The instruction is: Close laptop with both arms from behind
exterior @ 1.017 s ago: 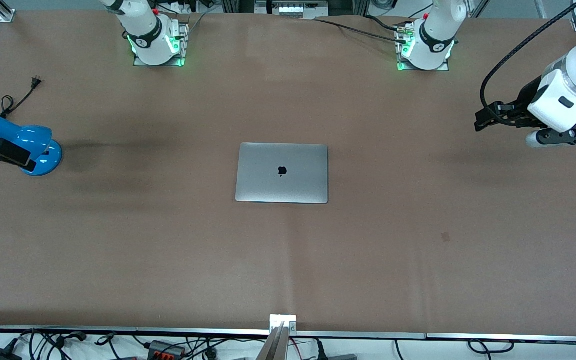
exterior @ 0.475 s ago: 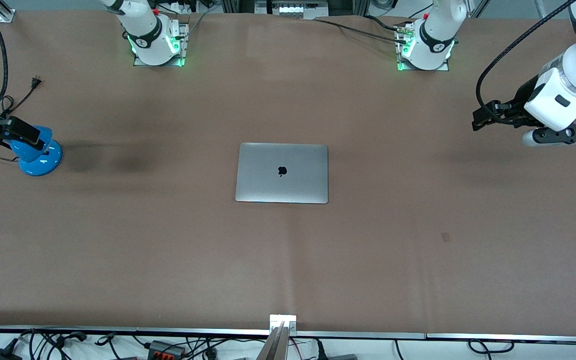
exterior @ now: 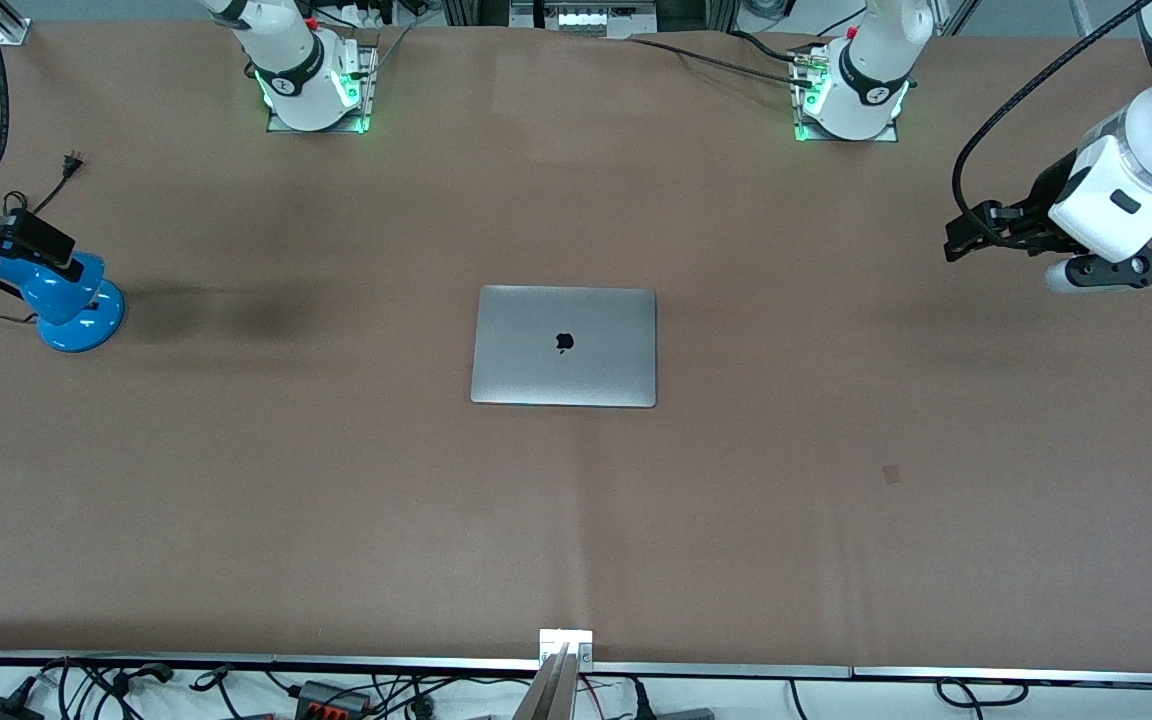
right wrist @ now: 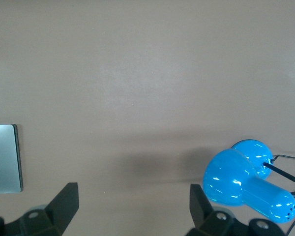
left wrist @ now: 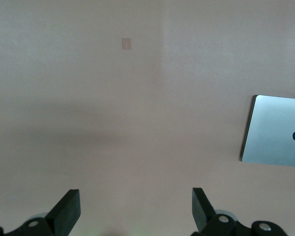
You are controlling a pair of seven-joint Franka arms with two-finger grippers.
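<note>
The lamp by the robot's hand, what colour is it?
Bright glossy blue; the lamp shows best in the right wrist view.

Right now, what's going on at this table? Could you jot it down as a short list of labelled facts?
laptop: silver-grey laptop lies flat mid-table, lid shut, logo up
left gripper: open, empty, up in the air over bare table toward the left arm's end
right gripper: open, empty, over the table by the blue lamp
lamp: stands toward the right arm's end, cord and plug on the table
contact: neither gripper touches the laptop
</note>
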